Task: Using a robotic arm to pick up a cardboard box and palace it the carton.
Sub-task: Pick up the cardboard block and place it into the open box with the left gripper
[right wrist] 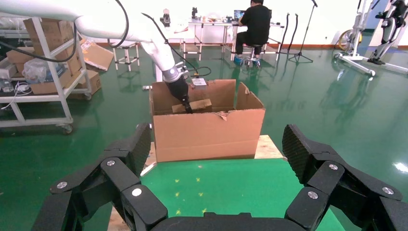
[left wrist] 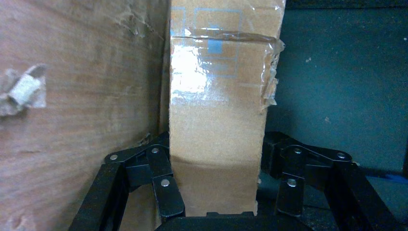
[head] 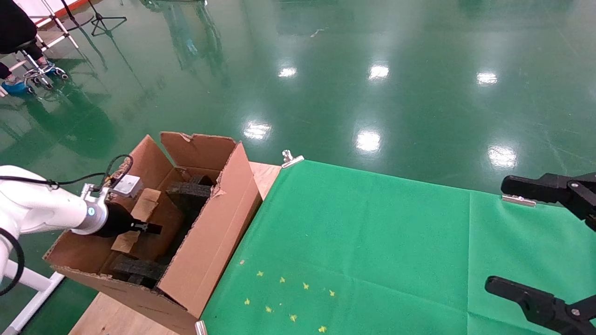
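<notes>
Head view. Left arm (head: 42,211) reaching over the left rim of the carton (head: 209,242), left gripper (head: 156,228) inside the opening, clamped on the cardboard box (head: 139,216). Box held tilted, down between the black foam inserts (head: 188,190), not yet released. Right gripper (head: 526,237) parked at the far right over the green cloth (head: 372,242), fingers wide apart, nothing between them. Carton standing on the bare wooden tabletop (head: 267,174), just beside the cloth edge. Small yellow marks (head: 284,298) scattered on the cloth near the carton.

Left wrist view. Box (left wrist: 216,134) standing between the two black fingers (left wrist: 166,187), both pressed against its narrow sides. Glossy tape across the upper face, peeling at one edge. Carton wall (left wrist: 77,120) close beside the box; touching or not, cannot tell. Dark foam (left wrist: 337,86) on the other side.

Right wrist view. Right gripper fingers (right wrist: 125,159) spread, empty. Carton (right wrist: 207,132) beyond the cloth (right wrist: 216,183), left gripper (right wrist: 186,108) and box (right wrist: 195,105) inside it.

Handling, judged: box likely light and fairly stiff, faces liable to dent under hard squeeze; tape slick, so bare cardboard sides the better hold, as now.

Surface and room: cloth clipped to the table with metal clips (head: 291,159). Glossy green floor (head: 372,70) with lamp reflections. Seated person (right wrist: 256,26) at a far desk, shelf cart (right wrist: 43,72), tripods.
</notes>
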Robot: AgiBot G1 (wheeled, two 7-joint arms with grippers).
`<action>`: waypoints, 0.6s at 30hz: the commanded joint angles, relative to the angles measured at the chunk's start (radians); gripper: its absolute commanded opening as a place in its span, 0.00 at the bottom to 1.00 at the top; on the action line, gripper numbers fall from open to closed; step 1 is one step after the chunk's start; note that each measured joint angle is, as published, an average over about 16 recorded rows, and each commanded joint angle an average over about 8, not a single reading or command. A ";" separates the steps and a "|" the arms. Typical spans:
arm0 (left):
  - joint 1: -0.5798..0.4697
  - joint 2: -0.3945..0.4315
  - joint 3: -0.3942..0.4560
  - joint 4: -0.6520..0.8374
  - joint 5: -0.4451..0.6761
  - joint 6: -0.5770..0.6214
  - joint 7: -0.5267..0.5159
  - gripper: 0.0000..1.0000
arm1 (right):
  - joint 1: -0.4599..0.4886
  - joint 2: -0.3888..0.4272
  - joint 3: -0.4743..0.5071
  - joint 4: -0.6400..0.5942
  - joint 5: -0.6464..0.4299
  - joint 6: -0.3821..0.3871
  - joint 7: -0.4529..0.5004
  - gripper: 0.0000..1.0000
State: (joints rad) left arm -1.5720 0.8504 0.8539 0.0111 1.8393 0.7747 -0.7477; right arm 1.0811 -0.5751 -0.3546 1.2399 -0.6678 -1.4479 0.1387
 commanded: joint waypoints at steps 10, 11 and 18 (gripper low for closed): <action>0.015 0.010 -0.006 0.004 -0.008 -0.016 -0.019 1.00 | 0.000 0.000 0.000 0.000 0.000 0.000 0.000 1.00; 0.015 0.010 -0.006 0.004 -0.008 -0.016 -0.018 1.00 | 0.000 0.000 0.000 0.000 0.000 0.000 0.000 1.00; 0.007 0.008 -0.003 0.004 -0.004 -0.009 -0.018 1.00 | 0.000 0.000 0.000 0.000 0.000 0.000 0.000 1.00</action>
State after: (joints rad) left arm -1.5680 0.8577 0.8519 0.0150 1.8367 0.7665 -0.7660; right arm 1.0809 -0.5751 -0.3545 1.2396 -0.6677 -1.4477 0.1386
